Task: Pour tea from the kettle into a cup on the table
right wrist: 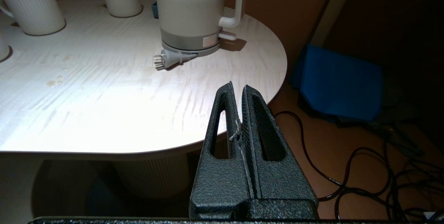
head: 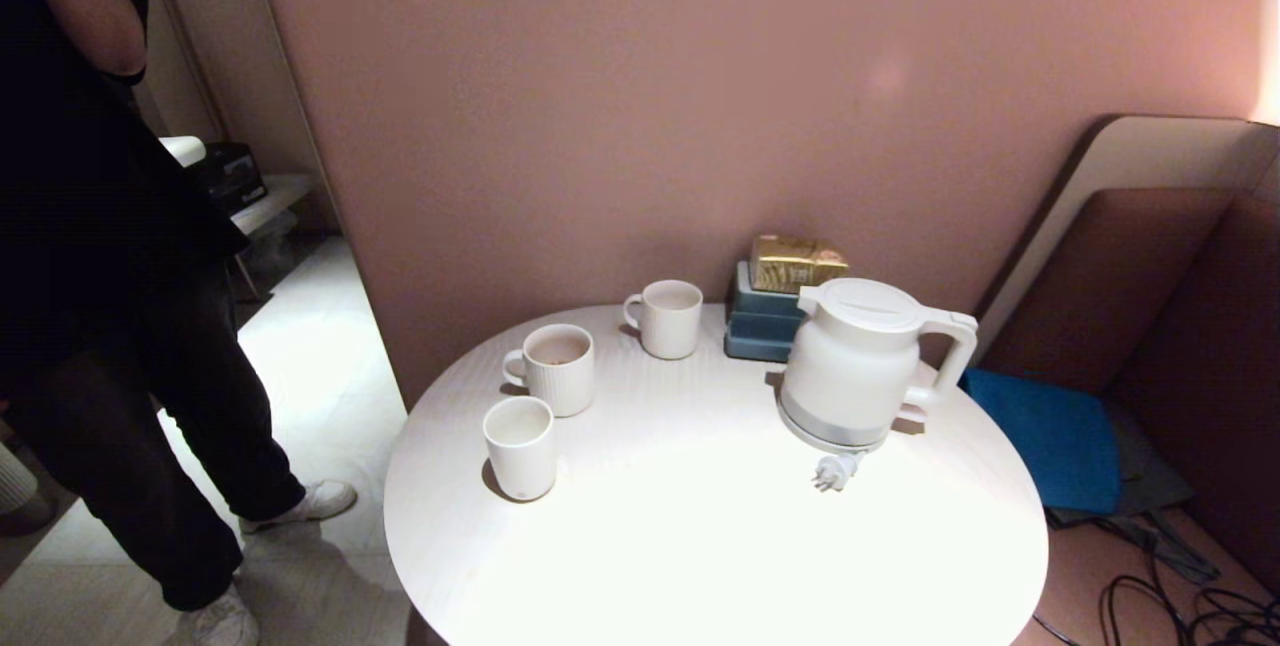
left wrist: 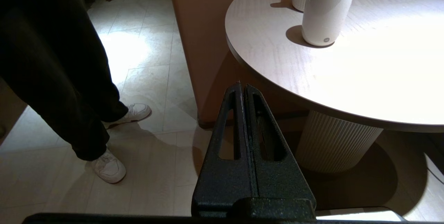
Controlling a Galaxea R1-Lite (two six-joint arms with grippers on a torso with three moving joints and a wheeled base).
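Observation:
The white kettle (head: 855, 366) (right wrist: 189, 9) stands on its base at the right side of the round white table (head: 700, 536), its handle facing right and its plug (head: 836, 472) lying in front. Three white cups are on the left: a handleless one (head: 520, 446) (left wrist: 326, 10) nearest, a ribbed mug (head: 555, 366) with brownish tea inside, and a mug (head: 668, 318) farther back. Neither arm shows in the head view. My left gripper (left wrist: 242, 85) is shut and empty, below the table's left edge. My right gripper (right wrist: 237, 86) is shut and empty, at the table's near right edge.
A person in dark clothes and white shoes (head: 120, 326) stands left of the table. Blue boxes with a gold packet (head: 785, 311) sit against the pink wall behind the kettle. A blue cushion (head: 1050, 436) and cables (right wrist: 364, 168) lie on the bench seat at the right.

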